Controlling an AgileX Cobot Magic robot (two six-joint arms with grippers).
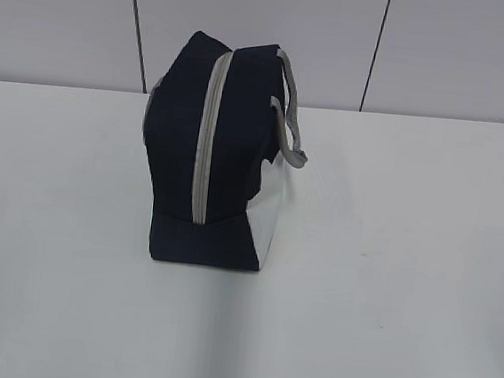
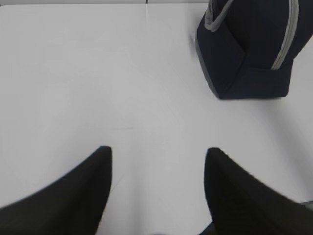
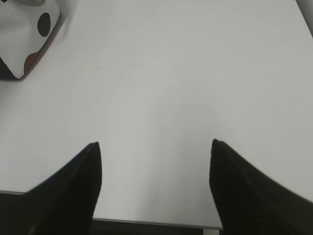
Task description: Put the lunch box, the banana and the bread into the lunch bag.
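The dark navy lunch bag (image 1: pixel 212 154) stands upright on the white table, its grey zipper shut and facing the camera, a white side panel on its right and grey handles at the top. It also shows at the top right of the left wrist view (image 2: pixel 252 49), and its white panel with dots shows at the top left of the right wrist view (image 3: pixel 24 36). My left gripper (image 2: pixel 157 149) is open and empty over bare table, left of the bag. My right gripper (image 3: pixel 154 144) is open and empty near the table's front edge. The lunch box, banana and bread are out of view.
The white table (image 1: pixel 406 257) stretches to a grey panelled wall (image 1: pixel 444 51) behind. Its front edge (image 3: pixel 156 223) shows under my right gripper.
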